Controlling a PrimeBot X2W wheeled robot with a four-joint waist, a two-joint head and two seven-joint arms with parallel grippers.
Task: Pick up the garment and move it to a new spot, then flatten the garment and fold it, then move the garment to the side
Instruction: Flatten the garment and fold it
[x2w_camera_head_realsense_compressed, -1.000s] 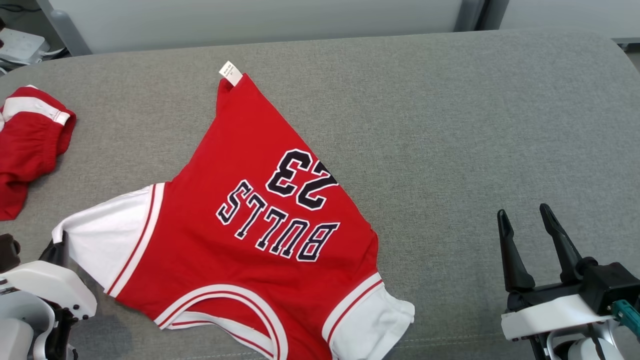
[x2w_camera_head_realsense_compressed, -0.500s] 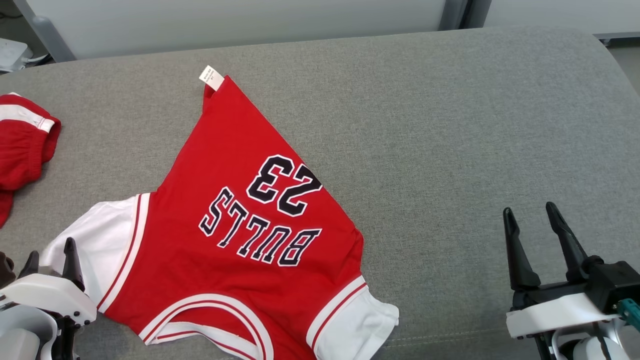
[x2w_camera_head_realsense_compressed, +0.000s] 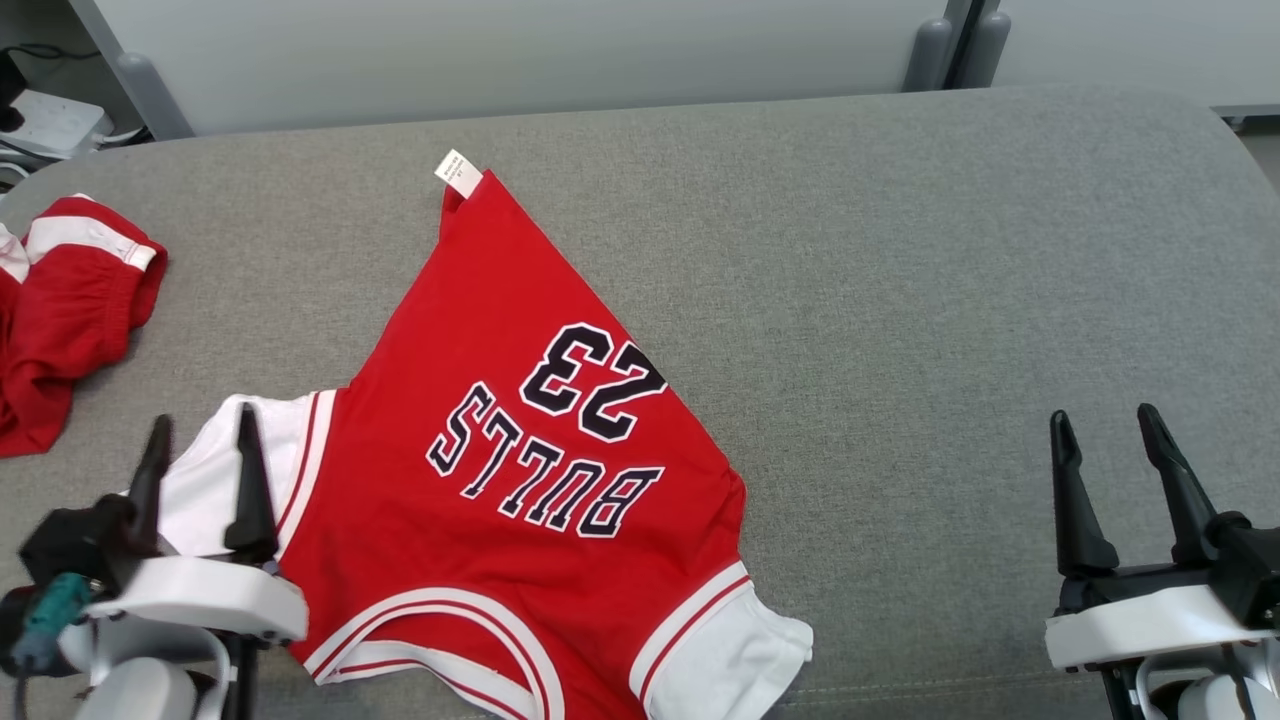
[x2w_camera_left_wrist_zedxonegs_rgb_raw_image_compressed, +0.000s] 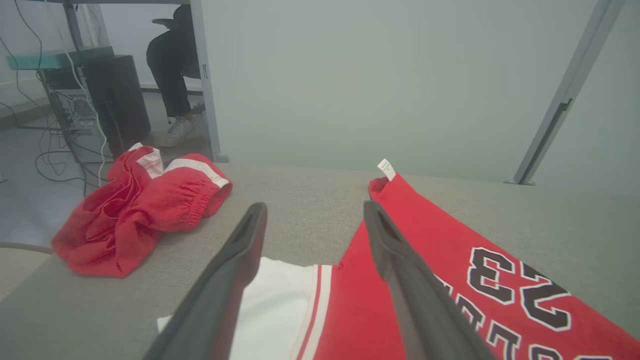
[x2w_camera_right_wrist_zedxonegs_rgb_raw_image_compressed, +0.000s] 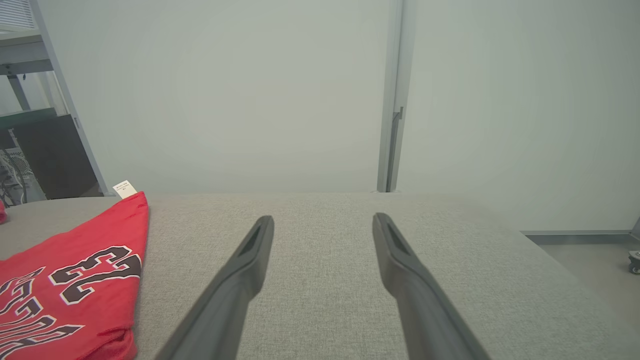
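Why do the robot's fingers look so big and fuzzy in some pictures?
Left wrist view: the left gripper's fingers sit by the wide lens, so they look huge and soft-edged. Right wrist view: same for the right gripper's fingers. Head view: even light, faint shadows, crisp letters on the shirt.

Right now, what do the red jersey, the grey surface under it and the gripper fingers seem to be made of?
Red jersey: soft matte knit fabric, probably; it lies limp with gentle wrinkles. Grey surface: coarse woven upholstery, judging by its speckled weave and stitched seam. Fingers: dark, matte, moulded plastic or rubber; the look leaves that open.
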